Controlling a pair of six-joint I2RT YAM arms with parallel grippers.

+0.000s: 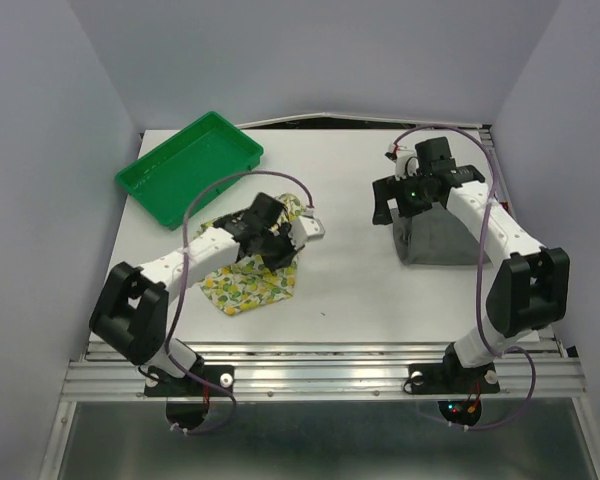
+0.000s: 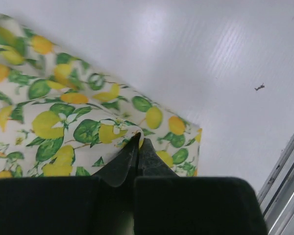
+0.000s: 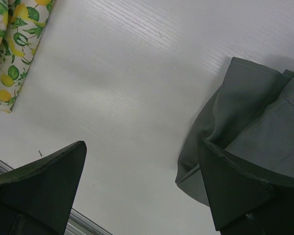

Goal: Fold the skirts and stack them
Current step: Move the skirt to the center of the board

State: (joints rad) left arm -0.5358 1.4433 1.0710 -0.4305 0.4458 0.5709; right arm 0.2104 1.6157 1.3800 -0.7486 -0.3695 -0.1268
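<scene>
Left claw [image 2: 137, 146] is shut, pinching a small raised fold at the edge of the lemon-print skirt [image 2: 63, 122]. That skirt lies flat on the bench [image 1: 370, 290], left of centre and towards the near side, partly under the left arm. Right claw [image 3: 142, 147] is wide open with nothing in it; one finger overlaps the edge of the grey skirt [image 3: 264, 112], contact can't be told. The grey skirt lies mostly flat on the right side of the bench, well apart from the lemon one. Green tray [image 1: 158, 182] is at the far left corner.
</scene>
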